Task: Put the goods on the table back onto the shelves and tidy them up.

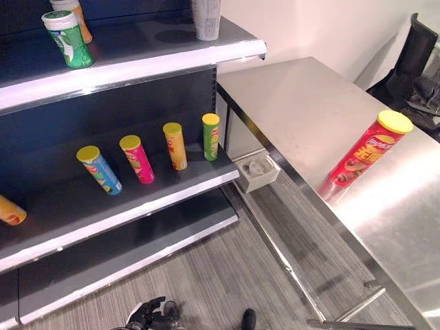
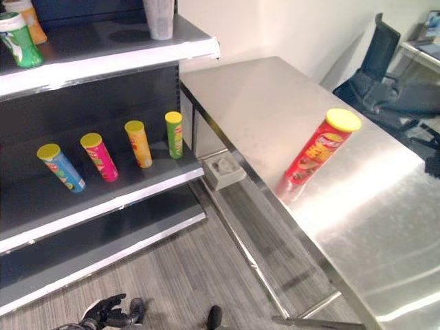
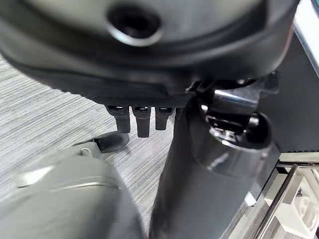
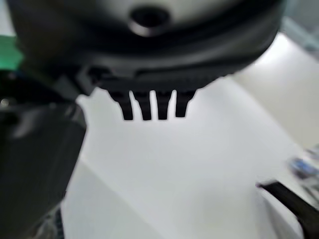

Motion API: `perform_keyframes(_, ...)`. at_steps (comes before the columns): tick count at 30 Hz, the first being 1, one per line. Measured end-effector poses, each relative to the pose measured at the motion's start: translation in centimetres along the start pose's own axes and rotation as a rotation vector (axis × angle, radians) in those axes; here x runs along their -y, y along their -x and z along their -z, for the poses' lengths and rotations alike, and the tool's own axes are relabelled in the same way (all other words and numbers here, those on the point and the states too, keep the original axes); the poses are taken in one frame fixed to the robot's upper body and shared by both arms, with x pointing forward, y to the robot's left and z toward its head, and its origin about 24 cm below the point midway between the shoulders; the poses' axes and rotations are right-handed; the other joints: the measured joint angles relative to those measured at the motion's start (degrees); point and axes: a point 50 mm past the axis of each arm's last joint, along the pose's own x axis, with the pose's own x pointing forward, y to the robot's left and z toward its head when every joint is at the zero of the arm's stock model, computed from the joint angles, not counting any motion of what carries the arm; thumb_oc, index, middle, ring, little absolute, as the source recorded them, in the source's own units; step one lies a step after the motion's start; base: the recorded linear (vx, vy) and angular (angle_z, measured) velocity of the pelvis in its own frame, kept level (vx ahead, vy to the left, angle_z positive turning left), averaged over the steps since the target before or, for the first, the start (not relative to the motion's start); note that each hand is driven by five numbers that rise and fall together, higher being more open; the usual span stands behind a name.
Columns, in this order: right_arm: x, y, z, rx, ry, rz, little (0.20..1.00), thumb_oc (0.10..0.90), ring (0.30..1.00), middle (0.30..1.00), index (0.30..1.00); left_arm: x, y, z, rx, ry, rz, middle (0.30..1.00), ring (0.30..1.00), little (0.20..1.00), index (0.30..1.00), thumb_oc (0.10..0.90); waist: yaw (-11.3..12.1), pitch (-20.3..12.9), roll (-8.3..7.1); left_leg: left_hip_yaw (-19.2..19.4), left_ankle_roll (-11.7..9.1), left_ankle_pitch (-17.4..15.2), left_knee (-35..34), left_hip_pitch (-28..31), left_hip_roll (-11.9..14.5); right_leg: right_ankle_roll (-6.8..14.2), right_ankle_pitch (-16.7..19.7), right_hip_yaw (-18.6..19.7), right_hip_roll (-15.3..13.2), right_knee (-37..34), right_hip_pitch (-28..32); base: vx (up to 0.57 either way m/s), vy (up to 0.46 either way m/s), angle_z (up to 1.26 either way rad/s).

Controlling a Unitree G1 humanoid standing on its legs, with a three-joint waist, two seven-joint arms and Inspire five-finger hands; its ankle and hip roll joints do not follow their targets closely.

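One red can (image 1: 370, 149) with a yellow lid stands upright on the steel desk (image 1: 295, 110), well apart from the shelves and near the desk's edge on their side. No other goods are visible on the desk.

Middle shelf (image 1: 137, 199), beside the desk: four yellow-lidded cans stand in a row. Order outward from the desk: green can (image 1: 210, 137), orange can (image 1: 175, 146), pink can (image 1: 137, 159), blue can (image 1: 99, 170). Another orange can (image 1: 10, 210) shows at the shelf's far end from the desk. Top shelf (image 1: 130, 58): a green tub (image 1: 67, 38), an orange tub (image 1: 72, 14) behind it, and a grey cup (image 1: 206, 18) at the end nearest the desk.

Left robot hand (image 1: 146, 315): low, over the floor, well below the desk, fingers relaxed and spread, holding nothing. Right robot hand (image 4: 149, 102): its wrist view shows straight fingers with nothing between them, holding nothing.

Step in hand, as judged: approach, before pickup. The red can is not yet grasped.

Next move, as judged: bring the right robot hand to the red can, close around its body at mid-height, and keep it upright. Then carry it to the middle shelf. Free space there lies beyond the blue can, away from the desk. Risk: the tall, narrow can may tip on a glancing contact.
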Motion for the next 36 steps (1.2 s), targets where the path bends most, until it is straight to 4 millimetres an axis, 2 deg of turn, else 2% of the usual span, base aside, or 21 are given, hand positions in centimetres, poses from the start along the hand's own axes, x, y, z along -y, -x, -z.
perform_keyframes(3,-0.4,0.1,0.5,-0.029,-0.005,-0.015,0.900,0.800,0.900,0.900,0.900,-0.8,0.1,0.2,-0.006,-0.007,-0.023,0.900,0.900,0.900,0.900,0.800,-1.8,-0.5,-1.00,2.5,2.8,0.7,-2.6,2.8,-4.9,3.2,1.9,1.6,-4.5,0.5,0.4,0.06,0.168,-0.26)
perform_keyframes(6,-2.1,0.5,1.5,-0.082,0.000,-0.094,0.900,0.800,0.900,0.900,0.900,-2.7,0.4,0.7,-0.024,0.019,-0.094,0.900,0.900,0.900,0.900,0.800,-1.1,-0.9,-1.86,5.0,4.1,0.0,-2.6,4.4,-6.1,3.9,2.5,2.1,-5.8,0.4,0.6,0.03,0.079,-0.34)
perform_keyframes(8,-2.8,0.8,2.0,-0.108,0.008,-0.139,0.900,0.800,0.900,0.900,0.900,-3.5,0.5,0.5,-0.018,0.024,-0.118,0.900,0.900,0.900,0.900,0.800,-0.3,-0.7,-2.14,5.4,4.1,-0.2,-2.6,4.7,-5.9,3.9,2.6,2.1,-5.6,0.4,0.6,0.05,0.054,-0.10)
perform_keyframes(11,-3.4,1.3,3.3,-0.168,0.045,-0.188,0.900,0.800,0.900,0.900,0.900,-3.1,0.5,0.8,-0.026,0.027,-0.108,0.900,0.900,0.900,0.900,0.800,1.3,-0.7,-2.25,5.4,3.6,-0.6,-2.6,5.8,-5.0,4.0,2.4,1.8,-4.7,0.4,1.6,0.03,0.010,-0.03)
perform_keyframes(15,-3.3,1.5,4.0,-0.199,0.073,-0.190,0.900,0.800,0.900,0.900,0.900,-2.4,0.8,1.9,-0.057,0.010,-0.079,0.900,0.900,0.900,0.900,0.800,1.4,0.0,-3.64,5.2,3.4,-0.6,-2.7,6.1,-4.6,4.0,1.3,1.7,-4.4,0.4,2.2,0.02,-0.016,0.03)
perform_keyframes(17,-3.1,1.7,4.8,-0.235,0.085,-0.187,0.900,0.800,0.900,0.900,0.900,-2.2,1.0,2.6,-0.077,0.009,-0.075,0.900,0.900,0.900,0.900,0.800,1.5,-0.1,-3.79,5.0,3.4,-0.7,-2.9,6.1,-4.1,4.1,1.0,1.7,-4.0,0.3,2.3,0.04,-0.058,0.03)
perform_keyframes(21,-3.0,2.3,6.4,-0.314,0.101,-0.192,0.900,0.800,0.900,0.900,0.900,-2.2,1.0,2.6,-0.079,0.010,-0.074,0.900,0.900,0.900,0.900,0.800,1.6,-0.4,-3.30,3.9,2.9,-0.7,-3.0,5.2,-3.5,4.2,0.7,1.4,-3.3,0.0,2.3,0.02,-0.041,0.08)
perform_keyframes(25,-3.8,2.8,6.8,-0.342,0.094,-0.237,0.900,0.800,0.900,0.900,0.900,-2.0,1.1,2.9,-0.086,0.014,-0.069,0.900,0.900,0.900,0.900,0.800,1.5,-0.8,-2.54,3.7,3.1,-0.3,-2.7,5.2,-3.3,3.9,0.8,1.2,-3.0,0.0,2.2,0.01,-0.032,0.04)
perform_keyframes(26,-4.6,3.4,7.1,-0.364,0.043,-0.241,0.900,0.800,0.900,0.900,0.900,-1.9,1.1,3.1,-0.089,0.016,-0.067,0.900,0.900,0.900,0.900,0.800,1.4,-1.1,-2.29,3.3,2.5,0.2,-2.7,5.2,-3.1,3.7,1.0,0.6,-2.8,0.0,2.3,0.01,-0.031,0.11)
perform_keyframes(30,-6.1,4.0,7.3,-0.389,-0.035,-0.259,0.900,0.800,0.900,0.900,0.900,-1.7,1.1,3.2,-0.091,0.027,-0.067,0.900,0.900,0.900,0.900,0.800,1.7,-1.4,-1.67,2.5,2.4,0.3,-2.6,4.8,-3.0,3.6,0.9,-0.3,-2.5,0.4,2.5,0.01,-0.024,0.11)
perform_keyframes(32,-6.7,4.4,7.6,-0.409,-0.060,-0.260,0.900,0.800,0.900,0.900,0.900,-1.6,1.1,3.1,-0.088,0.029,-0.066,0.900,0.900,0.900,0.900,0.800,2.6,-1.5,-1.63,2.5,2.4,0.3,-2.6,4.8,-2.9,3.5,0.8,-0.4,-2.5,0.4,2.6,0.01,-0.007,0.02)
perform_keyframes(36,-7.4,4.6,8.0,-0.445,-0.090,-0.261,0.900,0.800,0.900,0.900,0.900,-1.6,1.2,3.4,-0.096,0.030,-0.067,0.900,0.900,0.900,0.900,0.800,2.9,-1.6,-1.27,1.6,2.3,0.3,-2.7,4.5,-2.9,3.3,0.5,-1.7,-2.5,0.4,3.2,0.01,-0.010,0.16)
